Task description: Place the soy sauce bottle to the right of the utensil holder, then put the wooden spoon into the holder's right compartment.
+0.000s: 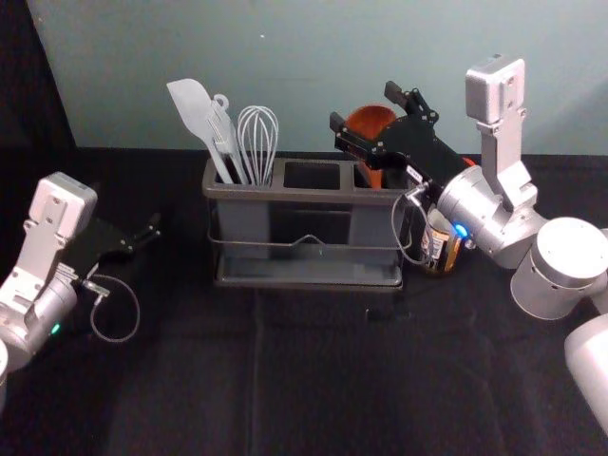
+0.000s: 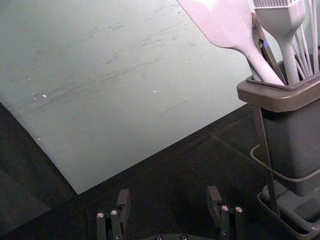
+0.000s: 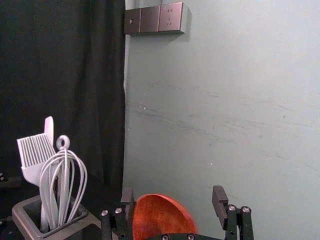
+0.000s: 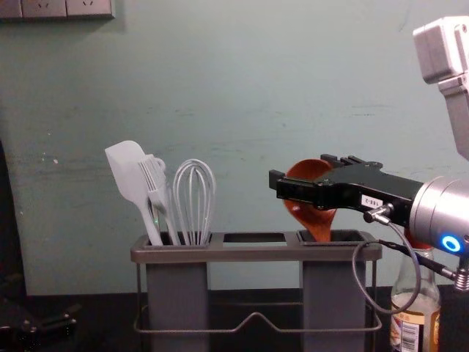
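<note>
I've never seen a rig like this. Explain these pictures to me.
This is a two-armed robot. One picture looks down from its head, one forward from its chest, and one comes from each wrist. On the dark cloth stands a utensil holder, with a spatula, brush and whisk in its left compartment. The wooden spoon stands in the right one; the soy sauce bottle is right of the holder. The right gripper is at the spoon's bowl with fingers open, so it clamps nothing. The left gripper, also open and empty, is left of the holder.
</note>
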Controlling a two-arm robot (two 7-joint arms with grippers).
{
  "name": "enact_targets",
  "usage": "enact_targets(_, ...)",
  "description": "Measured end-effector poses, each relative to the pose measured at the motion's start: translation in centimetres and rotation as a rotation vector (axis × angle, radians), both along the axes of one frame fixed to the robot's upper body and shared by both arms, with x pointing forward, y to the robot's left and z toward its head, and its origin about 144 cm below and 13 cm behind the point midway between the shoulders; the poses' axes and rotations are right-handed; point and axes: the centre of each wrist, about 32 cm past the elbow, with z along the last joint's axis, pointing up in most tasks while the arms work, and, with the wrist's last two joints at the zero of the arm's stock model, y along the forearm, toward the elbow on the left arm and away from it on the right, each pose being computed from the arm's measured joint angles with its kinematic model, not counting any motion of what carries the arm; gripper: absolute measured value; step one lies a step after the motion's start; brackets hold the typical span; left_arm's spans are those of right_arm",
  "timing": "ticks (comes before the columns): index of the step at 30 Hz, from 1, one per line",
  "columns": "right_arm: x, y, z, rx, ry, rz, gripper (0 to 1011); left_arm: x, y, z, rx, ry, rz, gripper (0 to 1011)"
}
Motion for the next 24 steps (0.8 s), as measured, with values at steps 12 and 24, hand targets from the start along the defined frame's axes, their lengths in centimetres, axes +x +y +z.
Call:
enact_targets(12,0.02,0.00,-0.01,-0.001,-0.001,0.000,1003,0.00,0.00,0.00,0.000,0.000,0.000,1005)
enact_targets(24,-0.53,-0.15,0.97,-0.012,-0.032,-0.011,1002,0.00,0.00,0.00,0.000,0.000,0.000,1005)
